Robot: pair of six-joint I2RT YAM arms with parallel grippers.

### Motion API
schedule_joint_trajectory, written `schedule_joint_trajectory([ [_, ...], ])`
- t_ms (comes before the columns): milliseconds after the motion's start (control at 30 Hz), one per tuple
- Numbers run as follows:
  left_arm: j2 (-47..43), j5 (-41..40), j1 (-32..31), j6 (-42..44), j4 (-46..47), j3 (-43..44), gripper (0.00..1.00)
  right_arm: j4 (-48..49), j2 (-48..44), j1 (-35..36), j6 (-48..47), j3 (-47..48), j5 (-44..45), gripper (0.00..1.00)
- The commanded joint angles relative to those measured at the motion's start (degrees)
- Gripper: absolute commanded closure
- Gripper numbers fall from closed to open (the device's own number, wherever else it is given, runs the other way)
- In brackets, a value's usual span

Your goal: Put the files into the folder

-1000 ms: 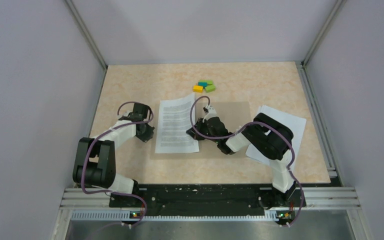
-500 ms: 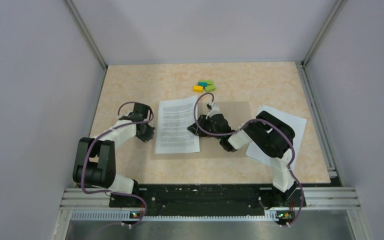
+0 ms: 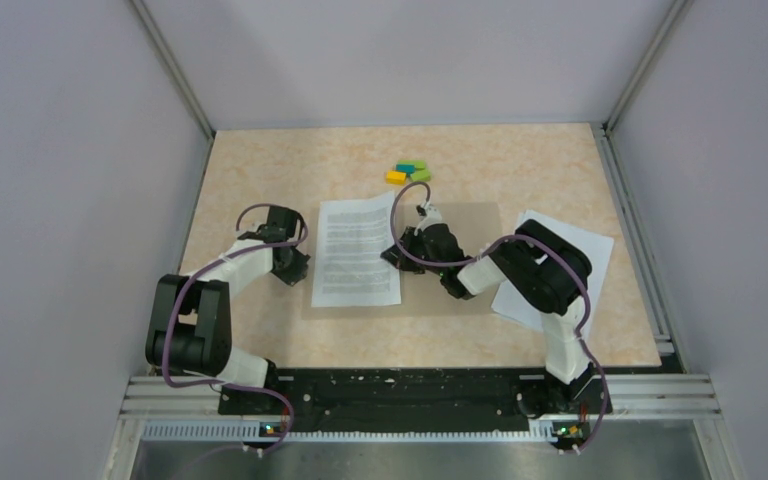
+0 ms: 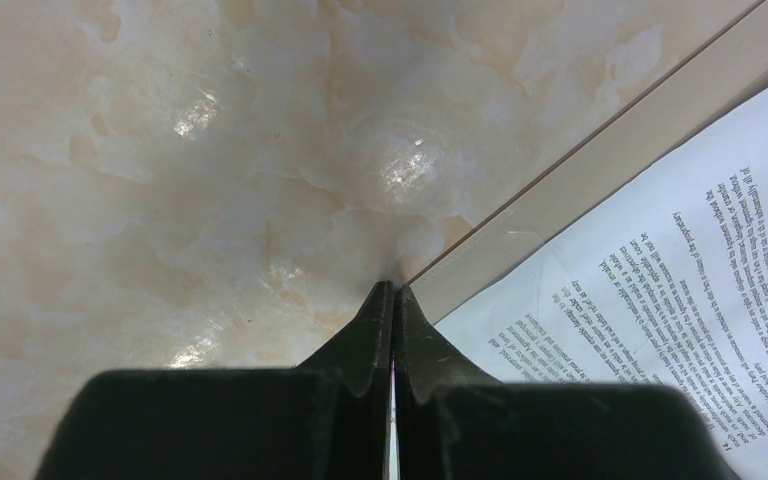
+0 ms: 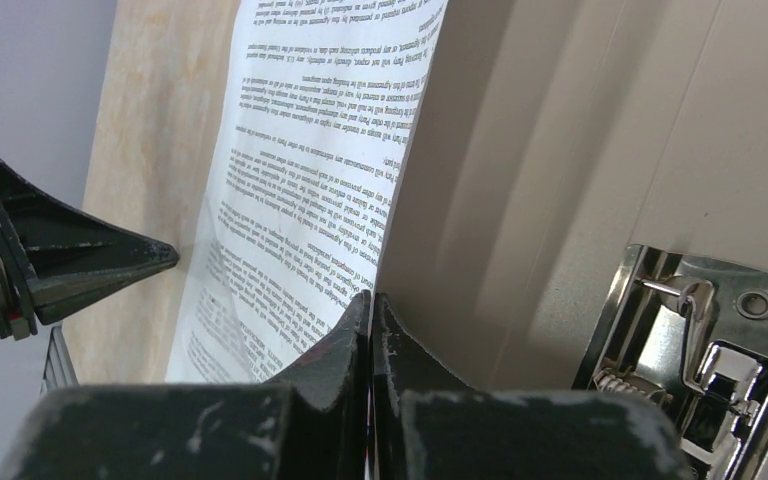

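**R gripper**: fingers pressed together on the R edge of the printed sheet, which runs in between the tips. That edge looks slightly raised and casts a shadow on the card beneath.

**L gripper**: fingers closed tip to tip, down at the table surface. Tips sit right at the L edge of the folder. Cannot tell whether any card is pinched.

**Printed sheet**: 1 pc, white w/ dense black text. Lies on the L half of the folder, between the 2 grippers.

**Folder**: 1 pc, tan card, lying open and flat at table centre. R half is bare. Metal clip is fixed to the inside, just beside the R gripper.

**2nd sheet**: 1 pc, white. Lies on the table to the R of the folder, partly hidden under the R arm.

**Coloured blocks**: small cluster in yellow, green and blue. Sits beyond the folder's far edge, apart from it.

**Table**: beige marbled top.
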Motion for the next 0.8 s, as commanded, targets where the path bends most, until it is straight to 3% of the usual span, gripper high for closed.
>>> schedule_joint_trajectory([
  [0,1.18,0.92,-0.39,0.75,-3.48,-0.16,1.0,0.25,0.29,0.56,0.06,1.29,-0.4,1.0],
  [767,0.9,1.21,-0.48,0.2,-3.26,-0.39,1.0,-2.32,-0.88,4.84,-2.96,3.32,3.5,1.0],
])
